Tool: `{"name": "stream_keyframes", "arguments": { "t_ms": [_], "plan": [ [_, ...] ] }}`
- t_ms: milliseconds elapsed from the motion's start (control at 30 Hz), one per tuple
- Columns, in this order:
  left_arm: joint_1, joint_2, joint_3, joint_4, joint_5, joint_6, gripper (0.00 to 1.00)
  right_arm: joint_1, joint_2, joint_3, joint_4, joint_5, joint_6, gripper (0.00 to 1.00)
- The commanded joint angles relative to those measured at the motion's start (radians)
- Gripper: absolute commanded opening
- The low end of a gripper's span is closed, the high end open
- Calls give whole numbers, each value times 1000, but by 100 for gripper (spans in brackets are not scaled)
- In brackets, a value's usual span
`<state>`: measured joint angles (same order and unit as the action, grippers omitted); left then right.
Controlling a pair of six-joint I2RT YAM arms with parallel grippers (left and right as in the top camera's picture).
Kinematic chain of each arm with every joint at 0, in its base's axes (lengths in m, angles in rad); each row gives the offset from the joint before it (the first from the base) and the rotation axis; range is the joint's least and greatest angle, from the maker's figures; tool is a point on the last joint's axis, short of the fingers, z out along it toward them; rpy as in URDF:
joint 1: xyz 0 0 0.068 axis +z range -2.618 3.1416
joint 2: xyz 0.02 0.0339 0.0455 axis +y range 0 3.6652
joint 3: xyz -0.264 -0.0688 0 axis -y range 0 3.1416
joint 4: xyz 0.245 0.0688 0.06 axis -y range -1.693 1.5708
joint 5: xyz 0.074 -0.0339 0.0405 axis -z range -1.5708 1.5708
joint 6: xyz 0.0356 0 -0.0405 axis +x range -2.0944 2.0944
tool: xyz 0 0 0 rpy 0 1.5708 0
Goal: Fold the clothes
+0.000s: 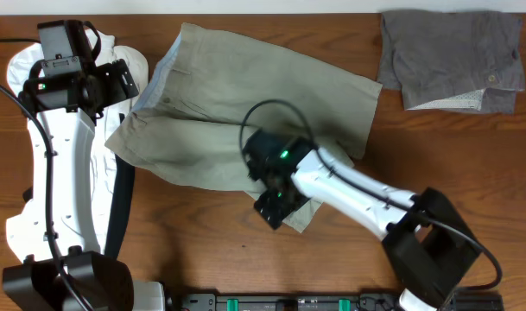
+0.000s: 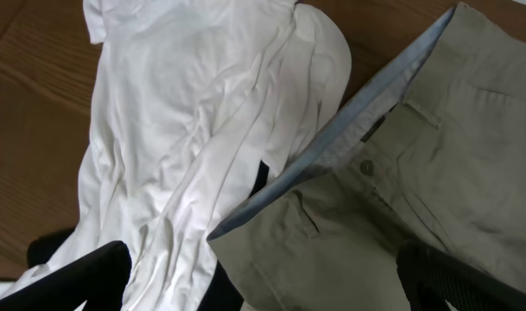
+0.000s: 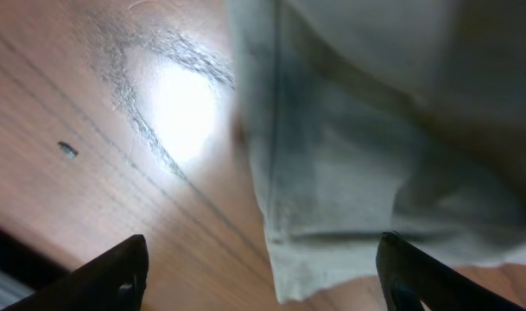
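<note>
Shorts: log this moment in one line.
shorts: wrinkled on table | left claw: open, above waist edge | right claw: open at leg hem

Pretty sure this is looking like a robotics lab or test bench, not somebody's home. Two white-and-black robot arms, the left arm (image 1: 55,173) and the right arm (image 1: 349,186), are working over a wood-grain table (image 1: 202,250). A black cable (image 1: 263,108) is looping off the right one, and a green light (image 1: 284,155) is glowing on it. A black rail (image 1: 271,302) with green bits is running along the near edge. The only homey stuff is laundry lying on the bare wood: khaki shorts (image 1: 245,95), grey shorts (image 1: 448,56) and a white T-shirt (image 2: 185,130). No furniture or walls are showing clearly.
</note>
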<state>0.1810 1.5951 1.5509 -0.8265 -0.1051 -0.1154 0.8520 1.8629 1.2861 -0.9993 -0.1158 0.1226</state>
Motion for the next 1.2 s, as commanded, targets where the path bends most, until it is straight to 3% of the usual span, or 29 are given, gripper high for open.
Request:
{"name": "stream_keyframes", "arguments": {
  "t_ms": [0, 167, 400, 500, 700, 867, 1167],
  "plan": [
    [6, 4, 14, 0, -8, -3, 99, 22, -12, -48, 31, 113, 38, 78],
    [6, 4, 14, 0, -8, -2, 99, 16, -12, -133, 96, 116, 38, 50],
    [6, 4, 14, -7, -8, -3, 99, 11, -12, -179, 109, 115, 51, 31],
    [6, 4, 14, -8, -8, -3, 99, 9, -12, -183, 105, 116, 111, 1],
    [6, 4, 13, -24, -8, -2, 99, -58, -42, -183, 38, 110, 232, 1],
    [6, 4, 13, -55, -8, -2, 99, -190, -146, -183, -44, 69, 238, 1],
    [6, 4, 13, -124, -8, -3, 99, -520, -287, -183, -146, -128, 67, 1]
  ]
}}
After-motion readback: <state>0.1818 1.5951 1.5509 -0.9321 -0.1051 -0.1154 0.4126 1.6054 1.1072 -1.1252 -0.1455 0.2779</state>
